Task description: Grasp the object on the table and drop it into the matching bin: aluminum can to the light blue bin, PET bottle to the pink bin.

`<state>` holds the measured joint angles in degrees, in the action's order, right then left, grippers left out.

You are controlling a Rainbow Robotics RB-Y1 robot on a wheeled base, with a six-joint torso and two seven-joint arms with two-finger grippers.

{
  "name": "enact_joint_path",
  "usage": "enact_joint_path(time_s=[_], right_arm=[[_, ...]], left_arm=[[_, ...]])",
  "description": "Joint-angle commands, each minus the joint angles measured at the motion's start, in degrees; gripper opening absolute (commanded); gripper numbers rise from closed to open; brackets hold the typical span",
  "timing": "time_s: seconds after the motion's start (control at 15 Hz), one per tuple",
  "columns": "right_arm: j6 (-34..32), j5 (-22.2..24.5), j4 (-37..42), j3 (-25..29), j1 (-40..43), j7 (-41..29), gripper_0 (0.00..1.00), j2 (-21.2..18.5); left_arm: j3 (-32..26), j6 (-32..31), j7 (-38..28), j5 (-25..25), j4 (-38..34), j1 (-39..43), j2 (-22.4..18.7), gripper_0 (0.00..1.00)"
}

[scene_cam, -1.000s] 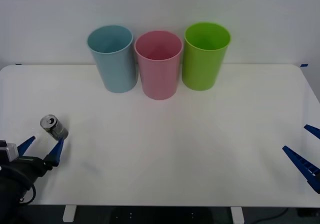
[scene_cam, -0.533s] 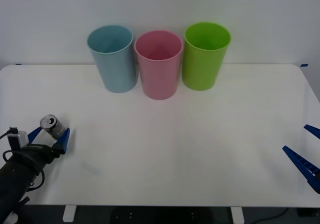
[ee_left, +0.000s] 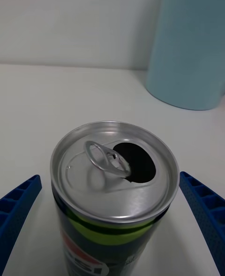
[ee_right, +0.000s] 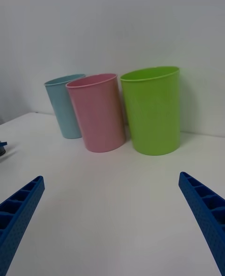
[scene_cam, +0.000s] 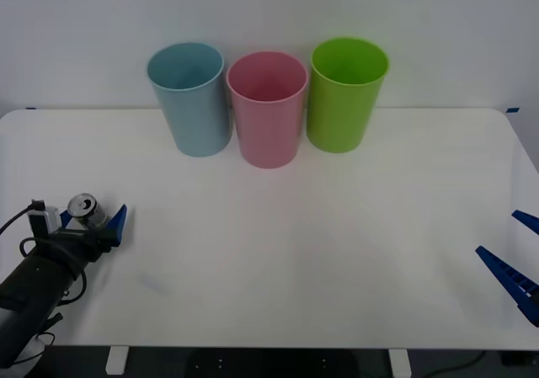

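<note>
The aluminum can (scene_cam: 86,210) stands upright near the left front of the white table (scene_cam: 320,252). Its dark body has a green band, and its silver top (ee_left: 115,170) has the tab raised over the opening. My left gripper (scene_cam: 91,223) is open, one blue finger on each side of the can (ee_left: 115,196), with gaps between fingers and can. The light blue bin (scene_cam: 192,100) is at the back left of the row, just behind the can in the left wrist view (ee_left: 192,46). Next to it is the pink bin (scene_cam: 268,113). My right gripper (scene_cam: 515,253) waits open at the table's right front.
A lime green bin (scene_cam: 344,96) stands to the right of the pink bin (ee_right: 98,114), and the three bins touch or nearly touch along the back wall. The right wrist view looks across bare table at the light blue bin (ee_right: 65,107) and green bin (ee_right: 152,111).
My left gripper has moved forward along the table, so its open fingers now sit on both sides of the can. The can and the right arm have stayed in place.
</note>
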<state>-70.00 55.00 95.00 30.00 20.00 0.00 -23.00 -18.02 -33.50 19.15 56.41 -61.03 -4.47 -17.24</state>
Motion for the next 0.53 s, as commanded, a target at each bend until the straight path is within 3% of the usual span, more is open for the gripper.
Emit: enact_joint_path(time_s=[0.07,0.27,0.33,0.4,0.47,0.53], right_arm=[[0.0,0.0,0.0,0.0,0.0,0.0,1.0,0.0],[0.0,0.0,0.0,0.0,0.0,0.0,1.0,0.0],[0.0,0.0,0.0,0.0,0.0,0.0,1.0,0.0],[0.0,0.0,0.0,0.0,0.0,0.0,1.0,0.0],[0.0,0.0,0.0,0.0,0.0,0.0,1.0,0.0],[0.0,0.0,0.0,0.0,0.0,0.0,1.0,0.0]], left_arm=[[0.09,0.02,0.01,0.01,0.03,-0.1,0.1,1.0],[0.09,0.02,0.01,-0.08,-0.05,-0.02,0.1,1.0],[0.0,0.02,0.01,-0.08,-0.05,-0.02,0.1,0.69],[0.09,0.02,0.1,-0.08,-0.05,-0.02,0.1,0.13],[0.09,0.02,0.28,-0.16,-0.05,-0.02,0.1,0.02],[0.09,0.02,0.63,-0.16,-0.05,-0.02,0.1,0.0]])
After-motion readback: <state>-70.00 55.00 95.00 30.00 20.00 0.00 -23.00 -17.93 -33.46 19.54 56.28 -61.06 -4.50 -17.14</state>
